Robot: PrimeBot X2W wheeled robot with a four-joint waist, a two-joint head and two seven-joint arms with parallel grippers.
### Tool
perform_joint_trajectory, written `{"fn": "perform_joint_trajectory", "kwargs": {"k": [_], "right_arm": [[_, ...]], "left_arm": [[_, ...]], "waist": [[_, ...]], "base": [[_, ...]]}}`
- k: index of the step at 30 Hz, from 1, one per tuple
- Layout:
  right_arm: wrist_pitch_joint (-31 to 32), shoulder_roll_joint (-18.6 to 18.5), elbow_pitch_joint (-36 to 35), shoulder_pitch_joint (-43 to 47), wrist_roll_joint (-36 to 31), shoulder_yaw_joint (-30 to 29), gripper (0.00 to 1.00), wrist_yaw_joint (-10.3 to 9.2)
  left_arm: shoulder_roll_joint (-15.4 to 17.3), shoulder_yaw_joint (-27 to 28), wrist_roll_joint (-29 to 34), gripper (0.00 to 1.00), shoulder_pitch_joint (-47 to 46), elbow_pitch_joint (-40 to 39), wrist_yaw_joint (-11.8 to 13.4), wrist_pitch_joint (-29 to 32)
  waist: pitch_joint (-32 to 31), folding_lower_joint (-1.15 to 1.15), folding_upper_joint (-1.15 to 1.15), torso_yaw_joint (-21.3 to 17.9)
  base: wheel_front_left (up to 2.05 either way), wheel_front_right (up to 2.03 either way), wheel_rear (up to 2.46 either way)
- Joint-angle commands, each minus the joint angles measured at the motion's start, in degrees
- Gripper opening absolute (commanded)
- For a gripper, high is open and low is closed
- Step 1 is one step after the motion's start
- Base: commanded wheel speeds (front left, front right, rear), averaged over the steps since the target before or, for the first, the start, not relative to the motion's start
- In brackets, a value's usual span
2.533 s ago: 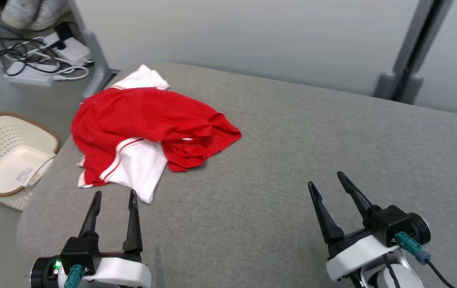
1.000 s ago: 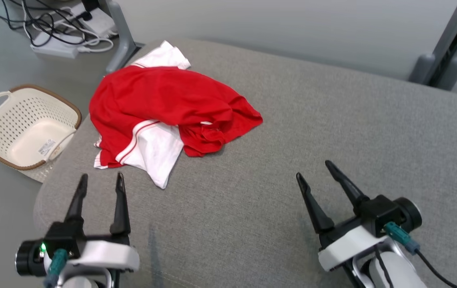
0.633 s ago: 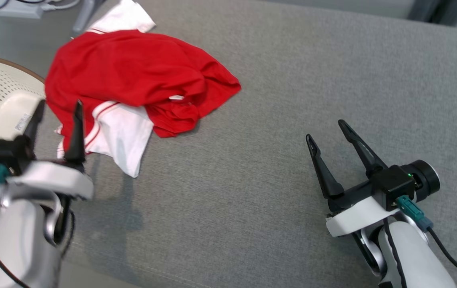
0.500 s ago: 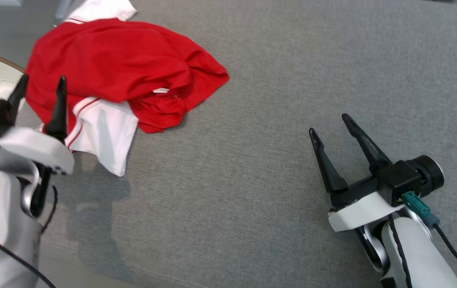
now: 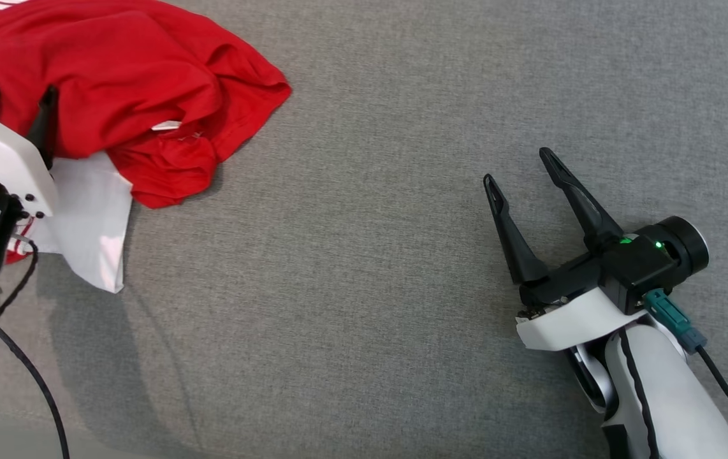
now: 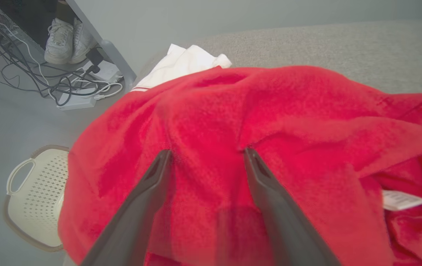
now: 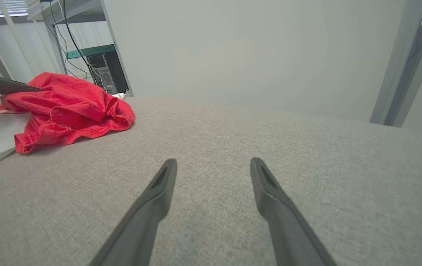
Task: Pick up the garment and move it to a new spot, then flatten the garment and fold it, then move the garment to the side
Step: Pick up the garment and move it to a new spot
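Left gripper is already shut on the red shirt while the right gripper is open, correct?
Not quite. The left wrist view shows the left gripper open, its fingers spread over the red shirt, not clamped. The right gripper is indeed open.

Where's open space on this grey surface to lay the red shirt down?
The grey surface is bare in the wide middle stretch between the garment and the open right gripper, and beyond that gripper too. The left end is crowded: the garment is heaped there with the left gripper open over it.
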Motion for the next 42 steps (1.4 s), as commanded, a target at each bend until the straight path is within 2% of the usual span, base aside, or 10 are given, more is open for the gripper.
{"fn": "perform_joint_trajectory", "kwargs": {"k": [1,4,5,6,7,8,15,22,30,42], "right_arm": [[-0.1,-0.3,0.0,-0.4,-0.3,-0.2,1.0,-0.02],[-0.1,-0.2,0.0,-0.2,-0.2,-0.2,1.0,-0.02],[-0.1,-0.2,0.0,-0.2,-0.2,-0.1,1.0,-0.02],[-0.1,-0.2,0.0,-0.3,-0.1,-0.1,1.0,-0.02],[-0.1,-0.2,0.0,-0.3,-0.1,-0.1,1.0,-0.02],[-0.1,-0.3,0.0,-0.2,-0.1,-0.1,1.0,-0.02],[-0.1,-0.1,0.3,-0.4,0.3,-0.1,1.0,-0.02],[-0.1,0.1,0.9,0.1,0.9,0.4,1.0,-0.02],[-0.1,0.2,1.0,1.4,2.5,-1.0,1.0,-0.02],[-0.1,0.3,1.3,4.2,5.0,-2.1,1.0,-0.02]], "left_arm": [[1.1,-0.5,-0.3,1.0,-1.7,1.0,-0.1,0.2],[1.6,-1.2,-0.9,1.0,-3.0,3.3,-0.1,0.9],[1.9,-1.5,-0.9,0.76,-3.4,4.0,-0.1,1.0],[2.0,-1.7,-1.1,0.37,-3.7,4.8,-0.1,1.5],[2.0,-1.7,-1.1,0.37,-3.7,4.8,-0.1,1.5],[2.1,-1.8,-1.4,0.02,-4.0,5.5,-0.1,1.7],[2.4,-1.8,-2.6,0.0,-5.8,8.8,-0.1,0.2],[2.7,-0.1,-3.7,0.0,-7.1,8.3,1.1,-6.3],[3.9,1.2,-3.6,0.0,-7.8,2.8,2.2,-15.3],[4.4,2.2,-4.6,0.0,-5.3,-10.2,4.5,-15.5]], "waist": [[0.8,0.0,0.0,-0.8],[1.2,0.0,0.0,-1.2],[1.3,0.0,0.0,-1.3],[1.3,0.0,0.0,-1.4],[1.3,0.0,0.0,-1.4],[1.3,0.0,0.0,-1.5],[0.8,0.0,0.0,-1.6],[-2.4,0.0,0.0,-1.5],[-9.6,0.0,0.0,-1.9],[-17.1,0.0,0.0,-2.8]], "base": [[0.0,0.0,0.0],[0.0,0.0,0.0],[0.0,0.0,0.0],[0.0,0.0,0.0],[0.0,0.0,0.0],[0.0,0.0,0.0],[0.0,0.0,0.0],[0.0,0.0,0.0],[0.0,0.0,0.0],[0.0,0.0,0.0]]}}
